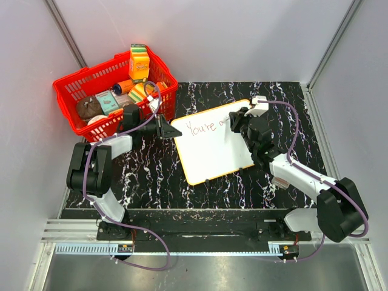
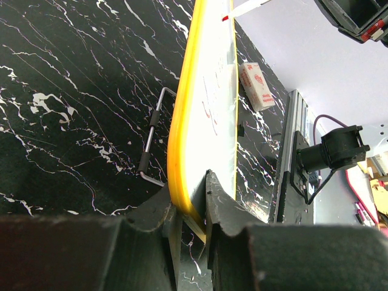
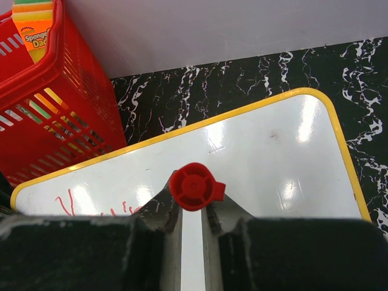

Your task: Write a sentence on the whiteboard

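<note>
The whiteboard [image 1: 212, 148], white with an orange-yellow rim, lies tilted on the dark marbled table. The sentence [image 1: 200, 127] is thin red writing reading "You're" plus a further stroke, along the board's far edge. My left gripper [image 1: 166, 128] is shut on the board's left corner; in the left wrist view its fingers [image 2: 221, 209] pinch the yellow rim of the whiteboard [image 2: 206, 121]. My right gripper [image 1: 240, 119] is shut on a red marker [image 3: 193, 185] over the whiteboard [image 3: 267, 157]. The marker tip [image 2: 226, 17] touches the board just right of the writing.
A red basket [image 1: 71, 91] full of groceries stands at the back left, close to the left gripper. A small white box with red print [image 2: 255, 86] lies on the table under the right arm [image 1: 291, 173]. A wire stand [image 2: 153, 130] shows behind the board. Walls enclose three sides.
</note>
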You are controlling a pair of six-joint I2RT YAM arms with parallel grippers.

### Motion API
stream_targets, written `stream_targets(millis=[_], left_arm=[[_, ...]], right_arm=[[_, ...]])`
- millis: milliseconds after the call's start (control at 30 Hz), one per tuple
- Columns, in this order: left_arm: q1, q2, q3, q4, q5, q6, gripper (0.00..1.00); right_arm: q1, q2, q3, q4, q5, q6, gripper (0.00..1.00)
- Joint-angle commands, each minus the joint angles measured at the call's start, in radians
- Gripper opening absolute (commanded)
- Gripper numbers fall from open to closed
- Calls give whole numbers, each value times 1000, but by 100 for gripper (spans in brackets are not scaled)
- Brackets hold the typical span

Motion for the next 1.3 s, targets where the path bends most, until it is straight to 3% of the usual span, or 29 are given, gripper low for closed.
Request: stream_targets(millis=[0,867,1267], left_arm=[[-57,38,-26,-59,-58,212,0],[-58,38,-28,-62,-63,215,0],[-58,36,-29,-64,-61,217,0]], right_arm=[[-9,-17,15,17,10,-5,0],[-12,-88,-14,35,57,-13,0],[-14,-17,40,41,59,-13,0]])
